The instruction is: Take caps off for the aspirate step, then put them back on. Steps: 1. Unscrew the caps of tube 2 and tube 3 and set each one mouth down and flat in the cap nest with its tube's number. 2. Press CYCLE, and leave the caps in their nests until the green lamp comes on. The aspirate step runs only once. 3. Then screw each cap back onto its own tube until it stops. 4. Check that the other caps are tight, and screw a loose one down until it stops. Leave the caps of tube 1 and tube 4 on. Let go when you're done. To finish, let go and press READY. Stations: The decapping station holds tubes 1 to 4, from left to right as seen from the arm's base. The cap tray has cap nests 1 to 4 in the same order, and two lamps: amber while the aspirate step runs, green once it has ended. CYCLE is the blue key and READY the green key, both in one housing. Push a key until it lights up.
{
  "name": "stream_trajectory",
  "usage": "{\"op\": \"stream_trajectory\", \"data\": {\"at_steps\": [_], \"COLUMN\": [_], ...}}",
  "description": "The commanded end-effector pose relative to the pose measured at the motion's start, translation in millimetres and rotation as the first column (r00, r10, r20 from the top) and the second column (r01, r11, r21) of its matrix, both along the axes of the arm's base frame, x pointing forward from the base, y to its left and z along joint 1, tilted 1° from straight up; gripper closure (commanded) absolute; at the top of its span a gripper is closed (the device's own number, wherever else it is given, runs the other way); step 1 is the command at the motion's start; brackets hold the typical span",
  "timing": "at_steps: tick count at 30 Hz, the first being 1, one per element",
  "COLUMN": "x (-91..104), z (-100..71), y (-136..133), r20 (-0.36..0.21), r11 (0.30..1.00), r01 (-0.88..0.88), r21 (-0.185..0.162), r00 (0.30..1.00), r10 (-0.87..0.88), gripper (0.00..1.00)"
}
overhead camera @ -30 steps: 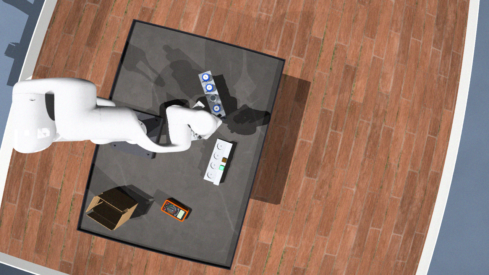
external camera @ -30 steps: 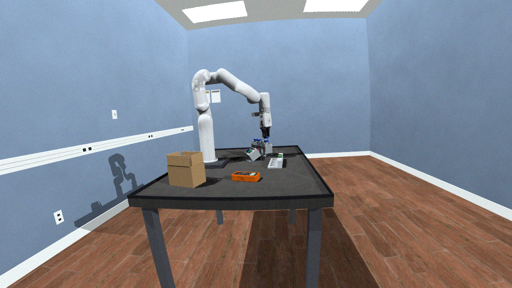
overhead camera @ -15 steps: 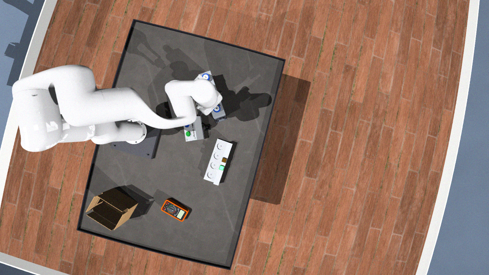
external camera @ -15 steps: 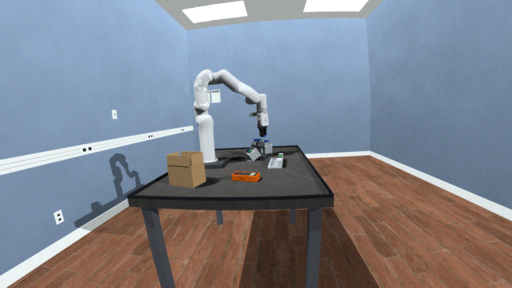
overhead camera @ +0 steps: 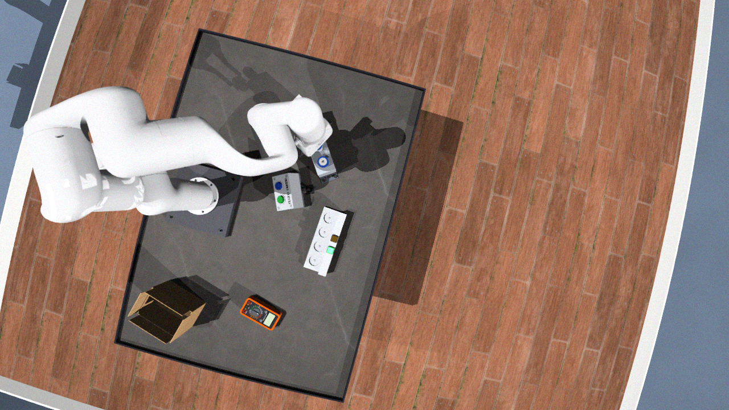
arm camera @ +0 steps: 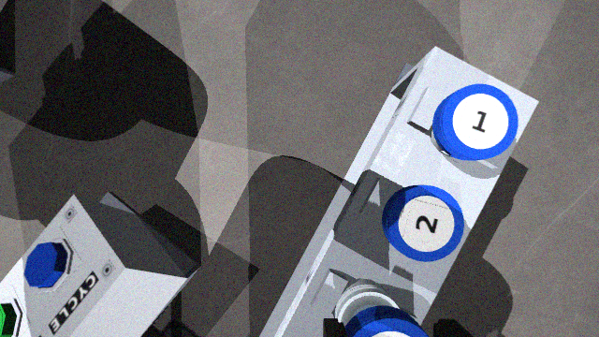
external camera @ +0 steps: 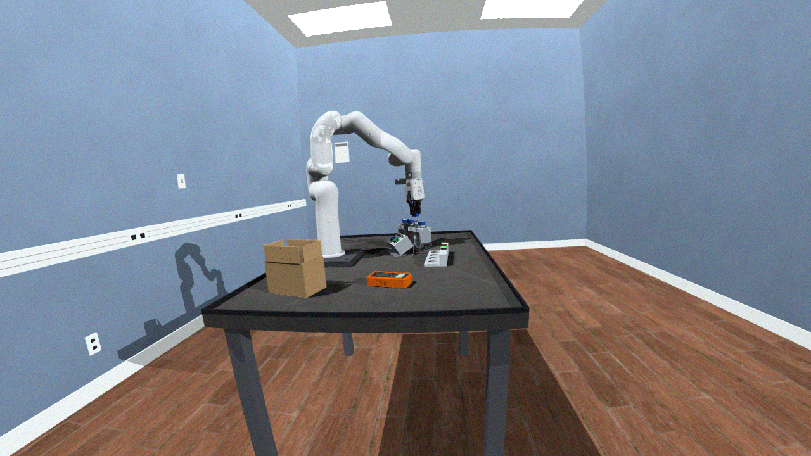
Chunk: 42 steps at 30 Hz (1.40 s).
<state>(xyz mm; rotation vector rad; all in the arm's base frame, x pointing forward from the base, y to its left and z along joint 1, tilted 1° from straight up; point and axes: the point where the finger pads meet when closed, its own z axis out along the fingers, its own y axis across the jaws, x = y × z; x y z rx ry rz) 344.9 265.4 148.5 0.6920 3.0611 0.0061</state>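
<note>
Here the gripper, clamped on a blue cap just above the open tube next to cap 2, should centre squarely over the mouth, lower gently, then turn until it stops.

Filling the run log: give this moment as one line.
end effector: shut on blue cap, above open tube 3 | cap 2: on | green lamp: lit
</note>
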Motion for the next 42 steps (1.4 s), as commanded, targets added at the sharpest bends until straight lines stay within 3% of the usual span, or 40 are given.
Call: {"op": "stream_trajectory", "data": {"at_steps": [1,8,42], "x": [0.4,0.6,1.0], "z": [-9.7,-22.8,-31.1], "y": [0.7,0.6,0.4], "r20": [0.009,0.009,0.009], "r11": [1.000,1.000,1.000], "r01": [0.000,0.000,0.000], "r21": [-0.009,-0.009,-0.009], "r00": [1.000,1.000,1.000], "r10": [0.000,0.000,0.000], "gripper": [1.00,1.00,1.00]}}
